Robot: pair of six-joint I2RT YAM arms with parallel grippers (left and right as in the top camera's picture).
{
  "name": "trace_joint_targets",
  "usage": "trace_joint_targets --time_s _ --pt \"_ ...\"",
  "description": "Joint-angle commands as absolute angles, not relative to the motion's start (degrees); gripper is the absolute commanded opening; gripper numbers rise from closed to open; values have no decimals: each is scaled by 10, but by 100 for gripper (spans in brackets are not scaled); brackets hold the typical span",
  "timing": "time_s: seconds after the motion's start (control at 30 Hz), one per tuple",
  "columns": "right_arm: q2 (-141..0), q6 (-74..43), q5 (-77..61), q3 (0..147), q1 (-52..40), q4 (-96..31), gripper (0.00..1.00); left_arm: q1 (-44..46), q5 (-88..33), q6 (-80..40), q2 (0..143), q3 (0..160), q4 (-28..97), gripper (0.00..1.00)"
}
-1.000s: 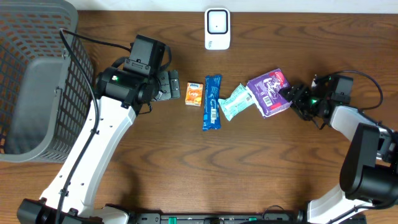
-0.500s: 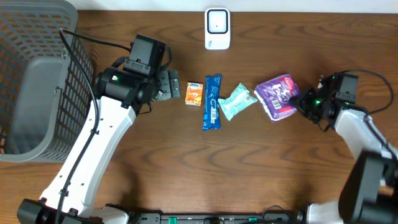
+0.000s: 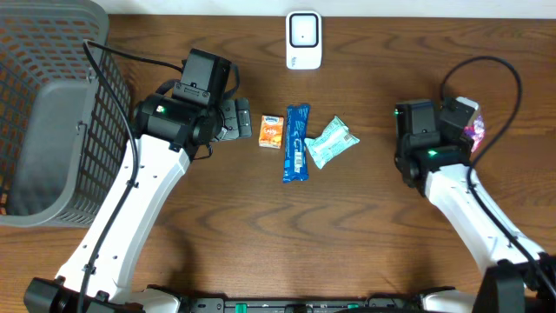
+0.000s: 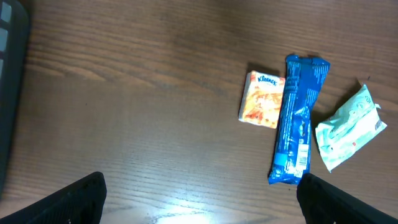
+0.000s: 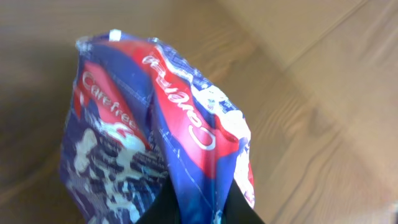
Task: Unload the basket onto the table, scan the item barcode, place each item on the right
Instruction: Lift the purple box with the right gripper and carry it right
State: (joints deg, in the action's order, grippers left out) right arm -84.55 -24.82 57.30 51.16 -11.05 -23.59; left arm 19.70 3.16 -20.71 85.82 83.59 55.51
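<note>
Right gripper [image 5: 199, 202] is clamped on the pack [image 5: 155, 124], a purple and red "Carefree" wrapper pinched at its crumpled edge between the dark fingers [image 5: 163, 208] at the bottom of the right wrist view. Blurred table [image 5: 323, 137] behind it. In the overhead view only a sliver of the pack [image 3: 475, 130] shows, at the right of the frame past the right wrist. It is well apart from the scanner [image 3: 303, 39], which is white and sits at top centre.

Left gripper [image 3: 241, 117] is left of centre with its jaws wide apart and nothing between them. It is high above the table, left of the orange tissue pack [image 3: 272, 130], not touching. In the left wrist view its fingers [image 4: 68, 199] sit in the bottom corners.

Right of the tissue pack lies a blue bar [image 3: 296, 142], long axis up-down, then a mint packet [image 3: 331, 142], tilted, near the bar. The grey basket [image 3: 52, 113] fills the upper left of the frame.
</note>
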Motion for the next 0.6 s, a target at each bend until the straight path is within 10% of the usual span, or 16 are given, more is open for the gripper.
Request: trace_joint_targets --time_s 0.0,0.3,0.57 --pt "-871 -98 730 517 -124 -152 1 196 35 -202 862 838 557 98" --pt "-1015 19 687 517 -143 -50 2 196 35 -202 862 838 557 98" --pt "-1051 -39 617 533 -242 -44 61 196 35 -202 862 838 557 98"
